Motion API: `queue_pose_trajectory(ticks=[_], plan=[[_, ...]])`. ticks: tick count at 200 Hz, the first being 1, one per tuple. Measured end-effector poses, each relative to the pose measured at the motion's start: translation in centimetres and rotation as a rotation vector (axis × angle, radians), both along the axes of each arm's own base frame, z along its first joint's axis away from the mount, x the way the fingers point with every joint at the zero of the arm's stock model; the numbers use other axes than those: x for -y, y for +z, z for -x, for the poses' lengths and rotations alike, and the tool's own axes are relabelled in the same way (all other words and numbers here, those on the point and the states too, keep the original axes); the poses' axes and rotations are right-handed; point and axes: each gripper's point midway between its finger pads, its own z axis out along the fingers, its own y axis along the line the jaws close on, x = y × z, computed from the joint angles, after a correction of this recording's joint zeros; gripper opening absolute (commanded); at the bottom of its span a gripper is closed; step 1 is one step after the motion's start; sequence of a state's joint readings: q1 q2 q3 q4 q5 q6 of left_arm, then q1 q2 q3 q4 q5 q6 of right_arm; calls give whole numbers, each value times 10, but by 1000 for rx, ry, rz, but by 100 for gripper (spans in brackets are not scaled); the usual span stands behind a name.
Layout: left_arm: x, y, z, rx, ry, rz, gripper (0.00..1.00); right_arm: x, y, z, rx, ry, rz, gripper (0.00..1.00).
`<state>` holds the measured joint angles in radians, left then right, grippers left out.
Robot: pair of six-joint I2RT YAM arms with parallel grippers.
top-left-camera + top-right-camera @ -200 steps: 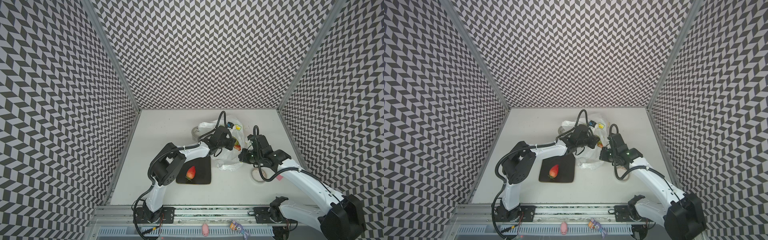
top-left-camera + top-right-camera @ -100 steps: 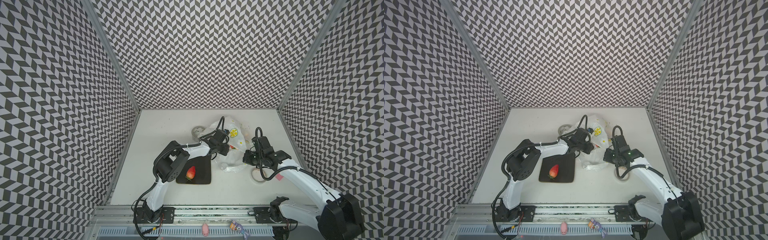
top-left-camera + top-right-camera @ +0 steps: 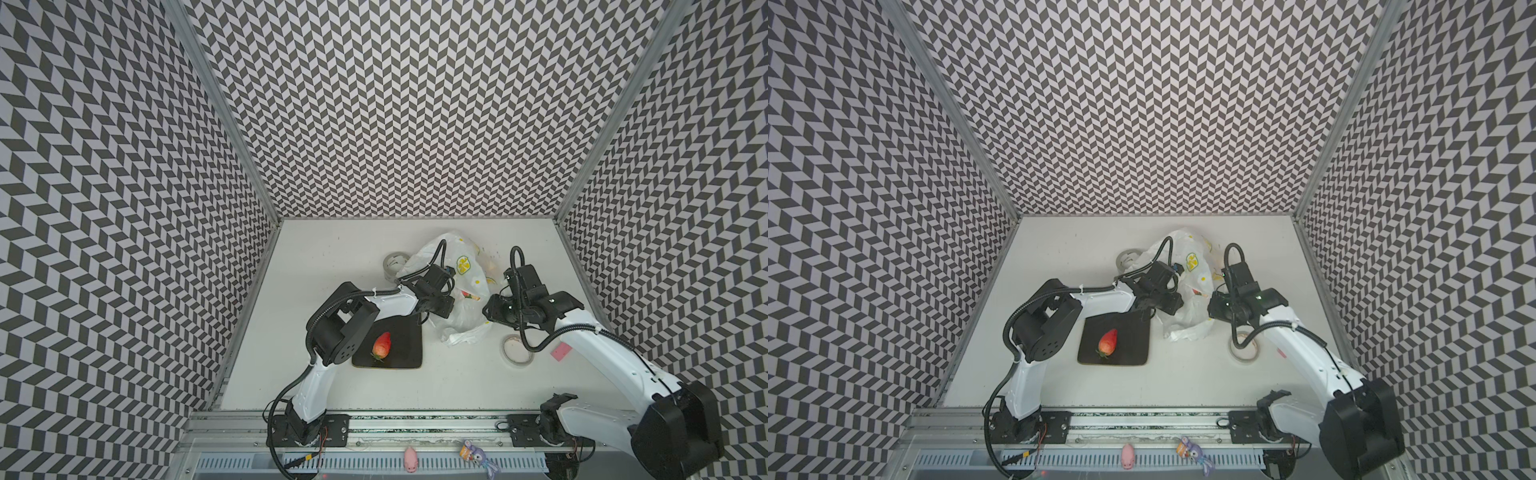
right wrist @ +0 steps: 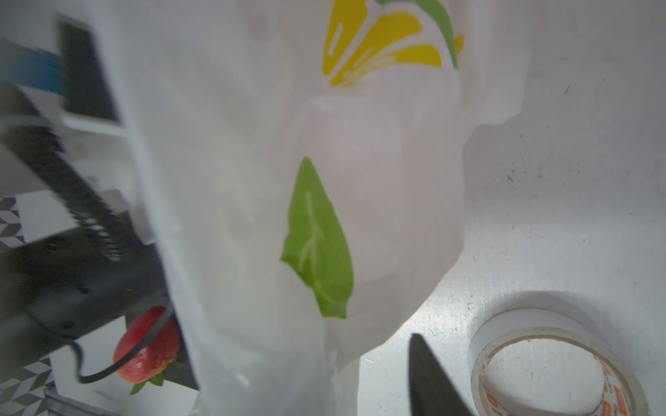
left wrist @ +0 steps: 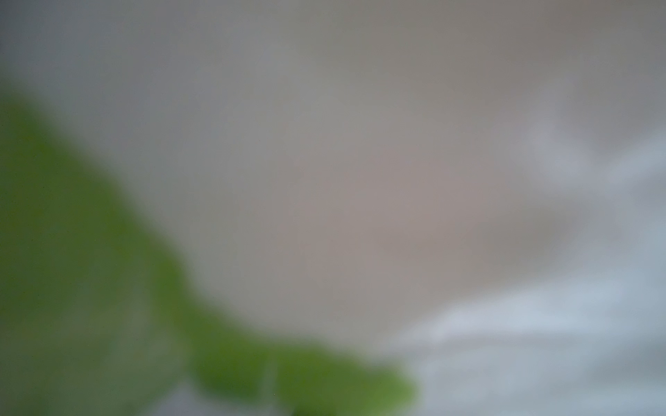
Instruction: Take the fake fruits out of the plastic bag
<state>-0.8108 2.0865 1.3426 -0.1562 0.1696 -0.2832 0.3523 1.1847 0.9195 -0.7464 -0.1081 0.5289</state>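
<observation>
The plastic bag [image 3: 455, 266] [image 3: 1187, 266] lies crumpled on the tabletop [image 3: 332, 266], right of the middle and toward the back edge. Its long axis runs roughly back to front. The fuller, lemon-printed end faces the back edge and a narrower, twisted end points at the front edge. A red fruit [image 3: 469, 294] shows through the film on the side facing the right arm; which way it points cannot be told.

One strawberry [image 3: 382, 345] [image 3: 1108, 341] is out of the bag, lying on a black mat [image 3: 405, 345] near the middle of the tabletop, just front-left of the bag. Its long axis also runs back to front, with the tip toward the back edge and the green leaves toward the front edge. The right wrist view catches it [image 4: 147, 345] past the bag's edge, behind a thin black cable.

The left hand [image 3: 444, 305] is pressed into the bag's left flank with its tips hidden by film. The left wrist view is filled with blurred bag [image 5: 504, 324], so I cannot tell whether this hand is apart or together.

The right hand [image 3: 490, 309] sits at the bag's right flank. In the right wrist view one finger [image 4: 432, 378] stands well off centre, with bare tabletop between it and the film. Its mate is out of sight. The hand reads as spread apart, clamped on nothing.

A tape roll [image 3: 516, 350] [image 4: 551, 367] lies flat just front of the right hand. A second tape roll [image 3: 395, 262] sits against the bag's back-left side.
</observation>
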Motion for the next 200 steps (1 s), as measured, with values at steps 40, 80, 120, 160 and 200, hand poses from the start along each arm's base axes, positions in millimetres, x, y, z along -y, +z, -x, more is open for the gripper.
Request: queue_pose_trajectory(ticks=[40, 80, 120, 160, 200], plan=[[-3, 9, 5, -2, 6, 26, 36, -3, 85, -12, 214, 78, -6, 65], [4, 35, 1, 46, 5, 93, 35, -45, 119, -9, 318, 303, -21, 36], [7, 40, -2, 65, 5, 113, 31, -78, 38, -14, 131, 439, 9, 22], [3, 31, 1, 55, 7, 103, 27, -60, -22, -20, 26, 390, 131, 12], [-9, 12, 9, 37, 17, 63, 27, -44, -30, -57, 101, 281, 248, 15]])
